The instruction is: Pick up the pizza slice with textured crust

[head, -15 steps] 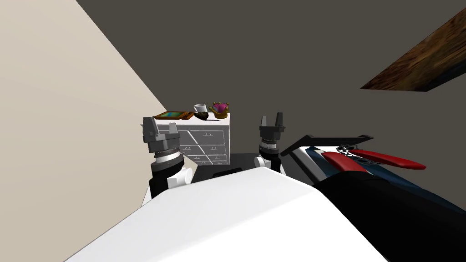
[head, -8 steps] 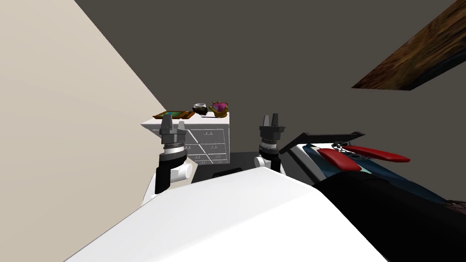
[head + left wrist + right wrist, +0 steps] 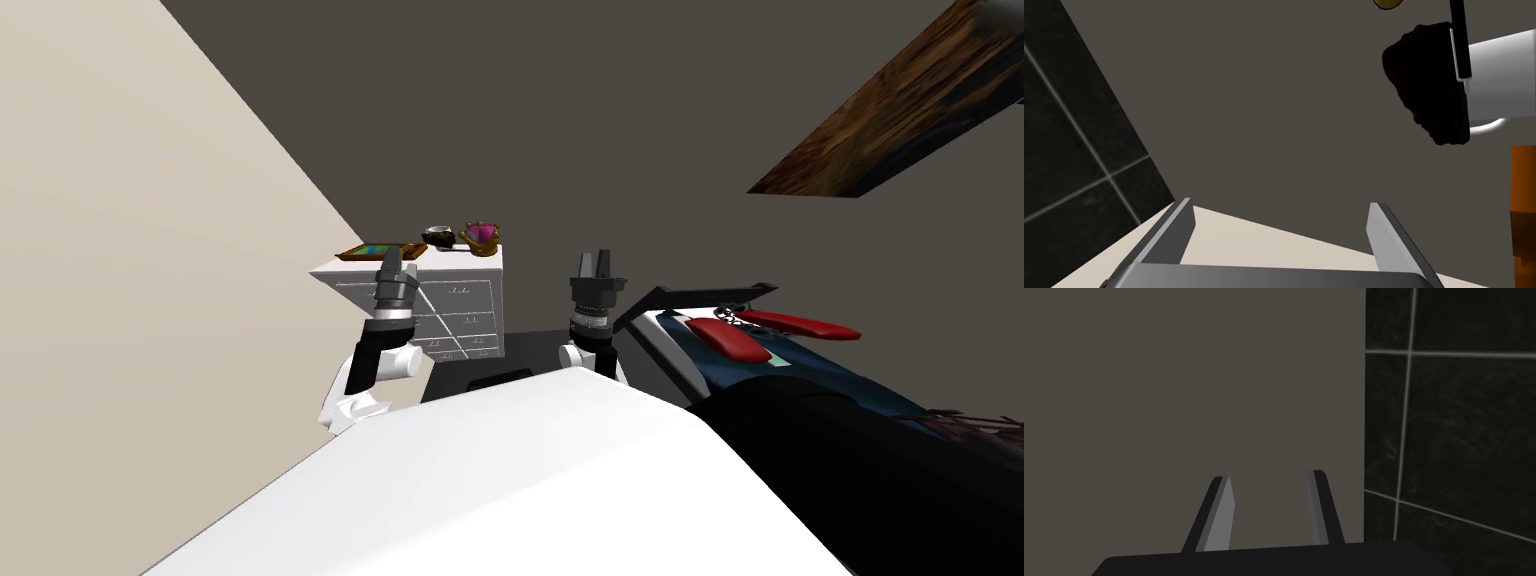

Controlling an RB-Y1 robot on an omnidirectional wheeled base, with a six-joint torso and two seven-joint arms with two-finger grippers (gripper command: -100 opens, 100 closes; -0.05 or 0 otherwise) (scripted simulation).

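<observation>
Reaching step, nothing held yet. The right jaws stand apart and empty. The left jaws, wide open and empty, hover before a chest of drawers (image 3: 465, 300). On its top, ahead of them and off to one side, lies a dark rough lump, likely the pizza slice (image 3: 1426, 90), just beside a white cup (image 3: 1499, 75). The next move calls for swinging the left jaws across to it, then closing in.

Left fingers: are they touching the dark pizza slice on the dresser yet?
Apart. The left wrist view shows the open left fingers with bare grey wall between their tips and the pizza slice beside the white mug.
</observation>
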